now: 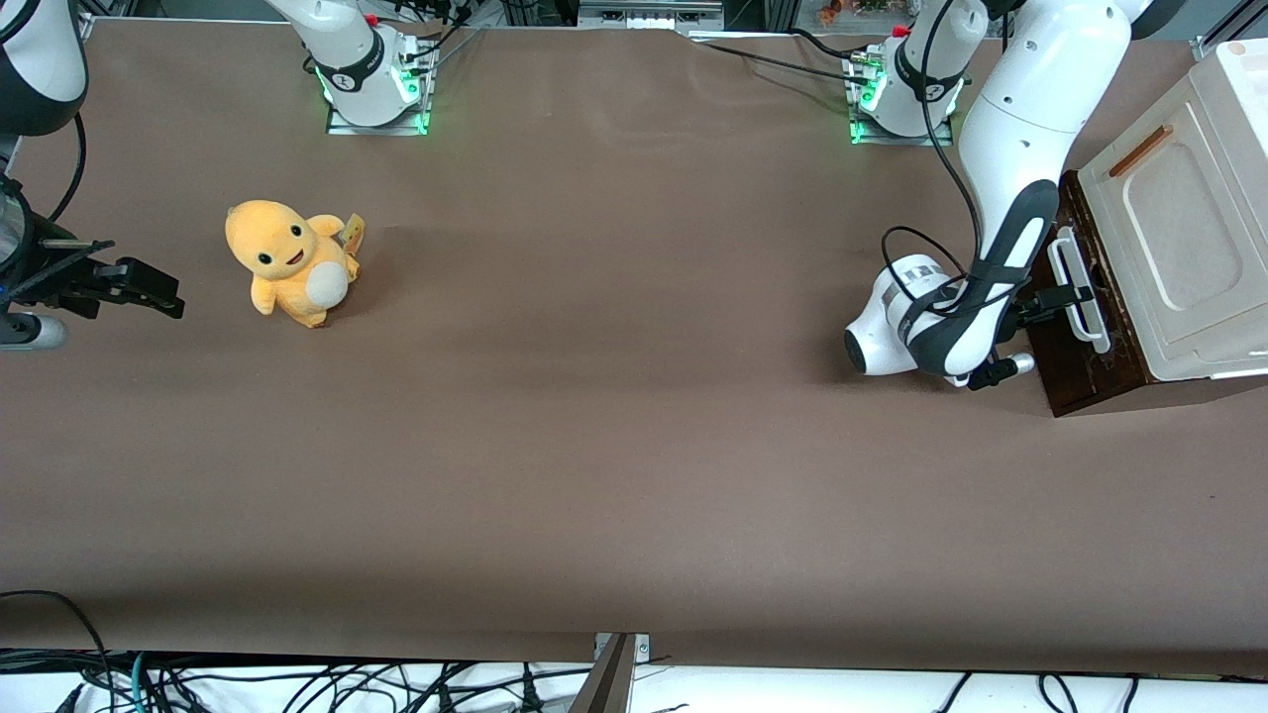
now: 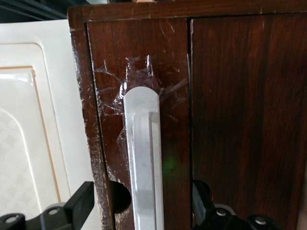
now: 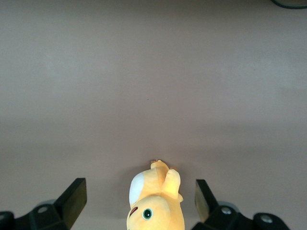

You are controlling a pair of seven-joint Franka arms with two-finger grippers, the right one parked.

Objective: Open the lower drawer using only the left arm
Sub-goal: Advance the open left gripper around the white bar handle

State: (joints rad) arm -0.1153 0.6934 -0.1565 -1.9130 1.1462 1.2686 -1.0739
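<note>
Lower drawer (image 1: 1068, 342): at the working arm's end of the table, under the cream panel (image 1: 1184, 228); dark front looks flush, not yet out.
Left arm's gripper (image 1: 1065, 295): fingers apart, straddling the white bar handle (image 2: 143, 167), not clamped.
Left: close, then pull.

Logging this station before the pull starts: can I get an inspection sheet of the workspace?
Surface: brown table cover, smooth, no spills seen.
Job's things: lower drawer shut, its white bar handle taped at the end; left arm reaching to it.
Clutter: orange plush toy toward the parked arm's end.
Grippers: left tool open, one finger on each side of the handle, not closed on it.
Cables: black cable looping over the left arm; loose wires along the table's near edge.
Surroundings: cream panel above the drawer.
</note>
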